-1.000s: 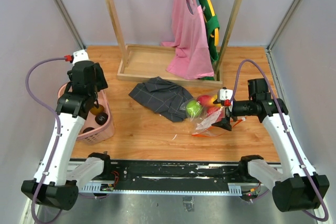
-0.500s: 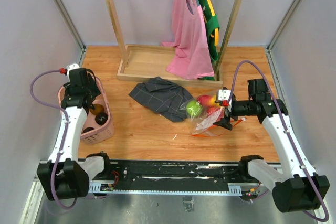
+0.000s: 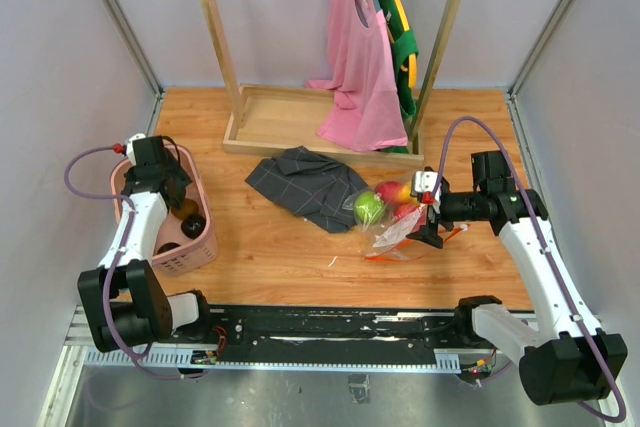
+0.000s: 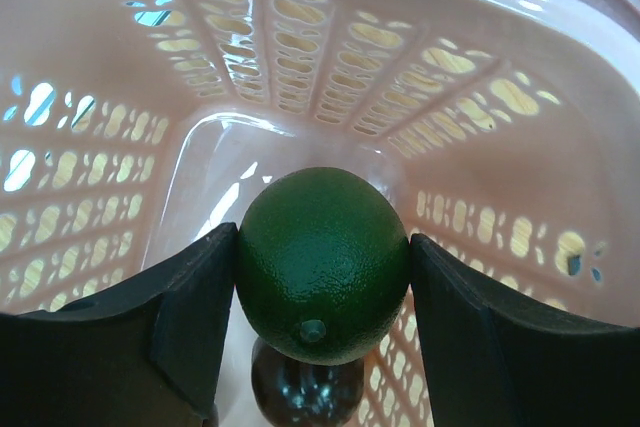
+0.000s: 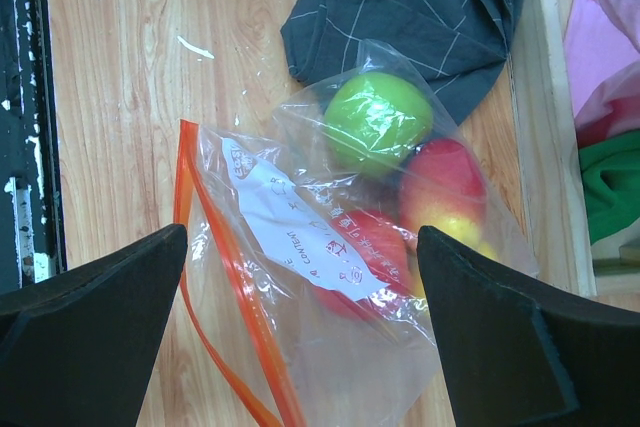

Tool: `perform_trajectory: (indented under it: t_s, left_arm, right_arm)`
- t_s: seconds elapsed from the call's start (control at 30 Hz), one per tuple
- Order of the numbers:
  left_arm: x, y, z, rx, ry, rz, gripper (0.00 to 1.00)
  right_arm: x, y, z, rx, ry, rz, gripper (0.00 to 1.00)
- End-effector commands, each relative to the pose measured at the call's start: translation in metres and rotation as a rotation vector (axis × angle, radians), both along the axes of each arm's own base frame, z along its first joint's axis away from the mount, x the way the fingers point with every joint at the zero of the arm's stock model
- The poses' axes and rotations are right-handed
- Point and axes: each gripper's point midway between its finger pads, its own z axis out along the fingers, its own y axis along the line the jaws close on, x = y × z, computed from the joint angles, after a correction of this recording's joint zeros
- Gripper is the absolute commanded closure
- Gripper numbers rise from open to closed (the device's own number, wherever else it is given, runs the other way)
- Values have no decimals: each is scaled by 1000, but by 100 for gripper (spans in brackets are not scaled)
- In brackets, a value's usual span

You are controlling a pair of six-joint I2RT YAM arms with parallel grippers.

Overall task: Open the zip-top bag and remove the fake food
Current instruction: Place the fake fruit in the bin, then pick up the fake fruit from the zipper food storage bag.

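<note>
Zip-top bag (image 5: 330,357): clear; zip strip (image 5: 210,202) orange; label (image 5: 290,227) white (red writing). Contents: lime-green fruit (image 5: 378,124), red-yellow fruit (image 5: 443,192), red fruit (image 5: 395,247). Cloth (image 5: 420,7): dark grey, pale check. Basket (image 4: 300,47): pink. Dark green fruit (image 4: 322,264): glossy.

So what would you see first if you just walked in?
Probably the dark green fruit squeezed in the left gripper inside the pink basket. Then the clear zip-top bag on the wooden table, holding a lime green fruit and a red-yellow one, right under the wide-open right gripper.
</note>
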Motion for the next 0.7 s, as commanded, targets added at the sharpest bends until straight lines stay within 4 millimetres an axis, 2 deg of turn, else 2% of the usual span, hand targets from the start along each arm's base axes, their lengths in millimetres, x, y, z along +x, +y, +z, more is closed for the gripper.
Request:
perform_trajectory:
  t_s: [0.0,0.13,0.2,0.3,0.5,0.67]
  left_arm:
    - [3,12,-4,5,-25,77,63]
    - [0,15,0,13,-42,100,21]
    - [0,15,7,16,-66,106,11]
    - [1,14,21,20,-103,101,7]
    - [0,6,56,14,-179,52,6]
    - [-2,-24,94,-38,-297,-104,6]
  right_arm:
    - [-4,3,-2,-1,5,13,2]
    - [-4,3,-2,-1,7,13,1]
    - [-4,3,-3,-1,9,12,1]
    - [-4,4,-4,-1,16,13,2]
    - [-5,4,-4,4,27,17,1]
    - [-7,6,-5,14,37,32,1]
